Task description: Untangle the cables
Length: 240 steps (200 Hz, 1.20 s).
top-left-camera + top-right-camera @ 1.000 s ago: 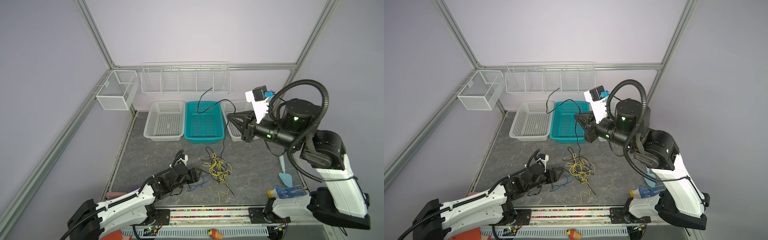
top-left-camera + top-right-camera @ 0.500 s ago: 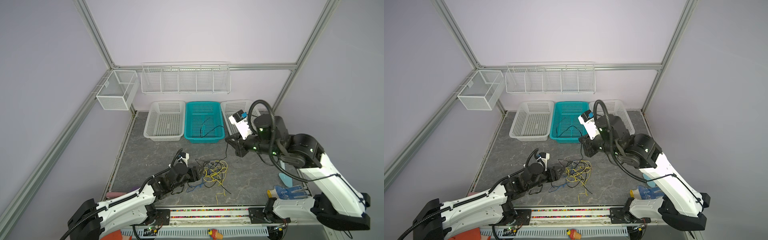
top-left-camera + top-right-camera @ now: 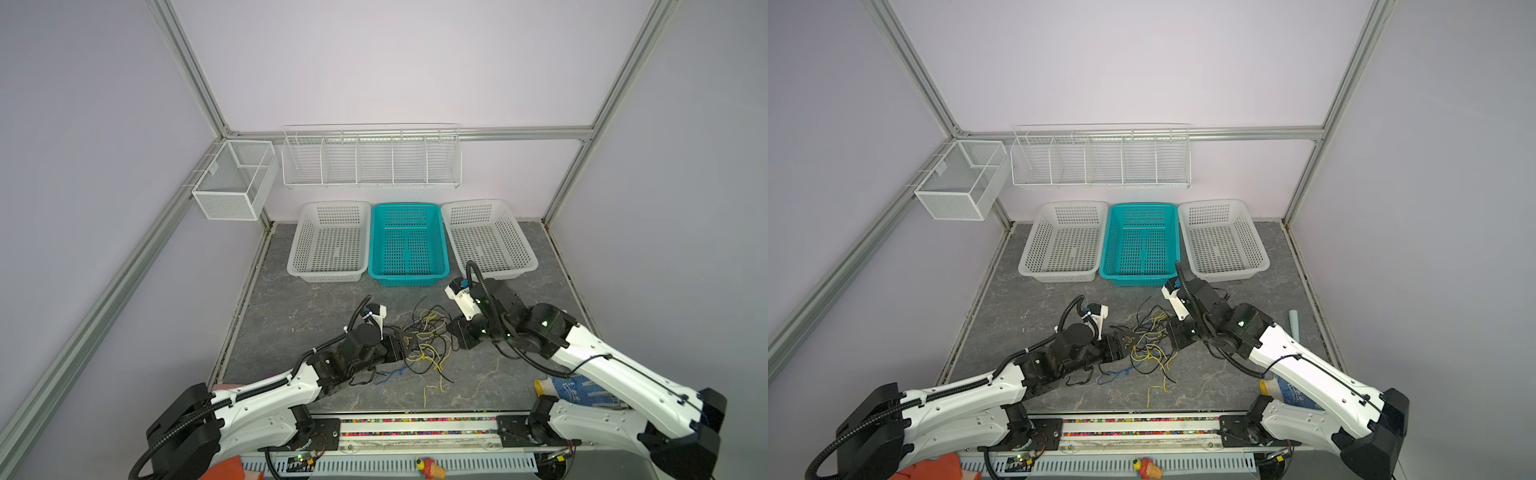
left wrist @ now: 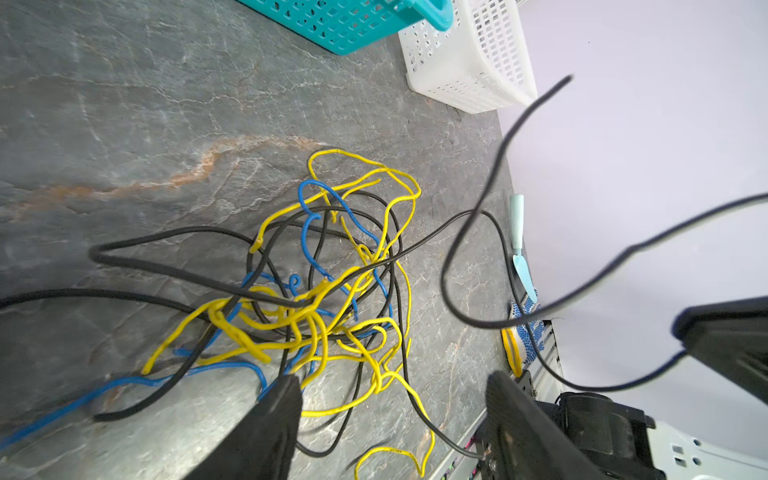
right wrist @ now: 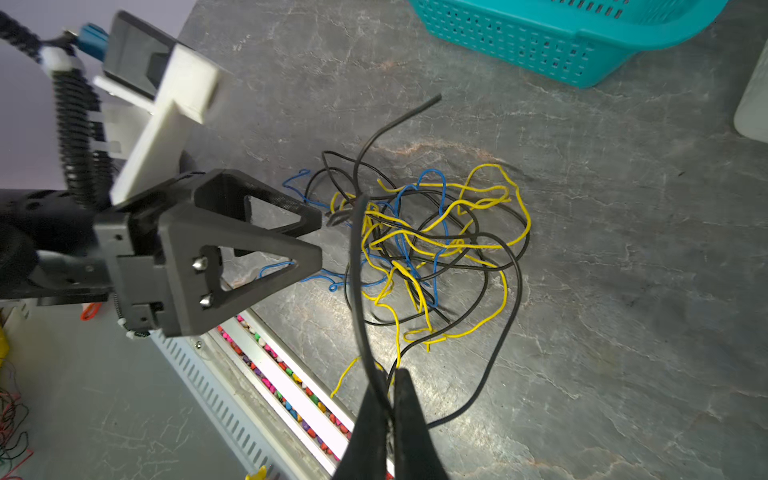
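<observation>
The right gripper [image 5: 390, 376] has dropped beside the cables [image 3: 428, 345], clenched on a black cable [image 5: 353, 257]. The left gripper [image 4: 392, 376] gapes beside them. Next, I reckon: pin the tangle, pull that strand free.

The bench [image 3: 291, 316] is matt grey, with a veined, stone-like surface. The teal basket [image 3: 409, 206] is smooth perforated plastic with a slight sheen, and the white baskets [image 3: 332, 205] on either side of it look like the same plastic. In front of it, the cables [image 4: 324, 286] have smooth, faintly glossy plastic sheaths. The left claw [image 5: 321, 239] looks like matt, grainy black plastic.
</observation>
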Tool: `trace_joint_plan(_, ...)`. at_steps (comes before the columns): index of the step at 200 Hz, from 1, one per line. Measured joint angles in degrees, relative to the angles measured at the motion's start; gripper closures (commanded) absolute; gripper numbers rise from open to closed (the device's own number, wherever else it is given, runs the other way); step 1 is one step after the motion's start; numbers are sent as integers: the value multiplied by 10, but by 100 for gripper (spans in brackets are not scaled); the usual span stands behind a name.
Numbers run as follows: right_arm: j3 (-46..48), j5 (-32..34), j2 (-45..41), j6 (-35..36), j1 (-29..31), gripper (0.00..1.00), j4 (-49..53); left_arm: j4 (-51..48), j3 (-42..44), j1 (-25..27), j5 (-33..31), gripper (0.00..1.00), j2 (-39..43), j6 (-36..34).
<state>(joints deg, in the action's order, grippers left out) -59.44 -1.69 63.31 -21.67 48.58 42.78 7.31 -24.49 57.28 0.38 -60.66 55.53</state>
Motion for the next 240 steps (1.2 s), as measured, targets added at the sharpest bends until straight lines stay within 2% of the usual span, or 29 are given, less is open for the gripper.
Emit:
trace_joint_plan(41, 34, 7, 51, -4, -12, 90, -57, 3, 0, 0, 11, 29, -24, 4)
trace_joint_plan(94, 73, 66, 72, -10, -42, 84, -104, 3, 0, 0, 17, 29, -35, 4)
trace_joint_plan(111, 80, 83, 73, -14, -50, 78, -114, 3, 0, 0, 17, 29, -35, 4)
trace_joint_plan(136, 99, 97, 81, -19, -59, 63, -137, 4, 0, 0, 21, 29, -41, 4)
trace_joint_plan(178, 120, 73, 111, -19, -68, 49, -164, 3, 0, 0, 23, 29, -44, 4)
trace_joint_plan(201, 135, 53, 116, -20, -69, 48, -183, 3, 0, 0, 23, 29, -43, 4)
trace_joint_plan(216, 138, 45, 126, -20, -70, 52, -193, 3, 0, 0, 23, 29, -41, 4)
trace_joint_plan(230, 139, 38, 136, -17, -71, 61, -200, 3, 0, 0, 23, 29, -40, 5)
trace_joint_plan(240, 139, 33, 143, -22, -73, 72, -204, 3, 0, 0, 23, 29, -40, 5)
